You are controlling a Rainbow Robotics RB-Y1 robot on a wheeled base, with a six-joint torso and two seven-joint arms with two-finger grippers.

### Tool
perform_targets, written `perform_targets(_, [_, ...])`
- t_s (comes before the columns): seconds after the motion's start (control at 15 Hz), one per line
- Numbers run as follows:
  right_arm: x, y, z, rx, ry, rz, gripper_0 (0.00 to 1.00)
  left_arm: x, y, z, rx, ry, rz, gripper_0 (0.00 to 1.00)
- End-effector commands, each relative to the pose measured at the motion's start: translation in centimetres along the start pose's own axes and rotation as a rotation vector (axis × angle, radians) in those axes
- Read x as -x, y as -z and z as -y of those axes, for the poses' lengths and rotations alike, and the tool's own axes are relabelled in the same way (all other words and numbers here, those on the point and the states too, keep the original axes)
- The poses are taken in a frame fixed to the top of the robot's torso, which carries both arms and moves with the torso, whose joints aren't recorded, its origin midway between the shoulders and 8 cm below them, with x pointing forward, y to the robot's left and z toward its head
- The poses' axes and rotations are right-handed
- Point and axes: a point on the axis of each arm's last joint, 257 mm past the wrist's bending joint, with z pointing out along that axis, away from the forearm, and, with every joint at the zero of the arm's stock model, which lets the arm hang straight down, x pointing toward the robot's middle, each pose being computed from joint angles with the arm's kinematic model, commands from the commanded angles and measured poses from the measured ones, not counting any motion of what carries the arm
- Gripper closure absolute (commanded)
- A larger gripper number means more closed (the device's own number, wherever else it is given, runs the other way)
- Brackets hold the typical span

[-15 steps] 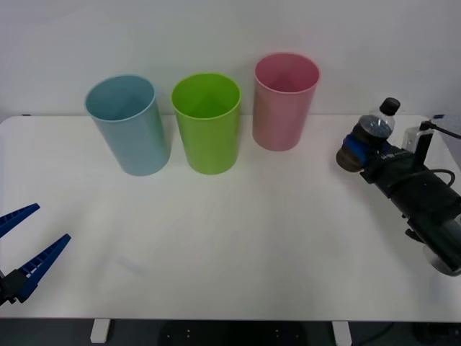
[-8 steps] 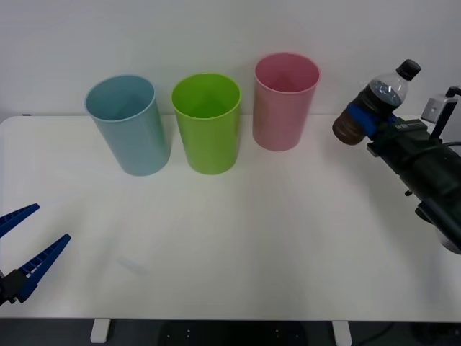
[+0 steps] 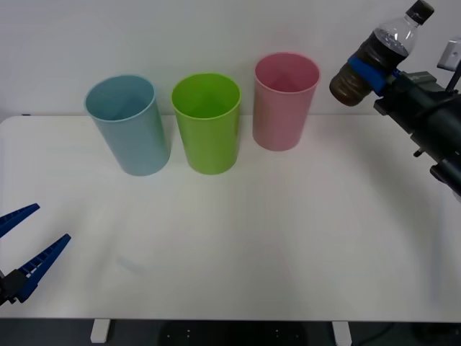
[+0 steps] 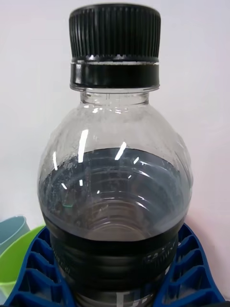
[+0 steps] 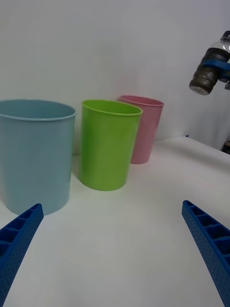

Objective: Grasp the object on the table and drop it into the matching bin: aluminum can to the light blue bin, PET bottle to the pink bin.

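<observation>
My right gripper (image 3: 366, 73) is shut on the PET bottle (image 3: 376, 54), a small clear bottle with a black cap and dark brown contents. It holds the bottle tilted in the air, high above the table (image 3: 288, 238) and to the right of the pink bin (image 3: 284, 101). In the right wrist view the bottle (image 4: 115, 182) sits between the blue fingers (image 4: 33, 268). The light blue bin (image 3: 130, 124) stands at the left of the row. My left gripper (image 3: 21, 249) hangs open at the table's near left corner. The left wrist view shows the bottle (image 5: 211, 72) raised beyond the pink bin (image 5: 142, 127).
A lime green bin (image 3: 207, 122) stands between the light blue and pink bins. All three bins stand upright in a row at the back of the table, in front of a white wall.
My right gripper has lifted the bottle from above the table's right rear up to well over bin-rim height. The left arm has not moved.
</observation>
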Motion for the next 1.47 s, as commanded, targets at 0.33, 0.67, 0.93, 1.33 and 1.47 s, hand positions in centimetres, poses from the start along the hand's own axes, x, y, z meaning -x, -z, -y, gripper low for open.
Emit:
perform_targets(0.33, [0.9,-5.1,-0.3,0.028,0.087,-0.039,1.00,0.0,0.0,0.0,0.000,0.000,0.000,0.00])
perform_targets(0.67, [0.4,-9.1,-0.3,0.034,0.121,-0.077,1.00,0.0,0.0,0.0,0.000,0.000,0.000,0.00])
perform_targets(0.93, [-0.6,-11.8,0.3,0.014,0.181,-0.105,1.00,0.0,0.0,0.0,0.000,0.000,0.000,0.00])
perform_targets(1.33, [-2.4,-15.5,1.5,-0.067,0.220,-0.122,1.00,0.0,0.0,0.0,0.000,0.000,0.000,0.00])
perform_targets(1.47, [-2.9,-16.4,1.6,-0.099,0.223,-0.122,0.98,0.0,0.0,0.0,0.000,0.000,0.000,0.00])
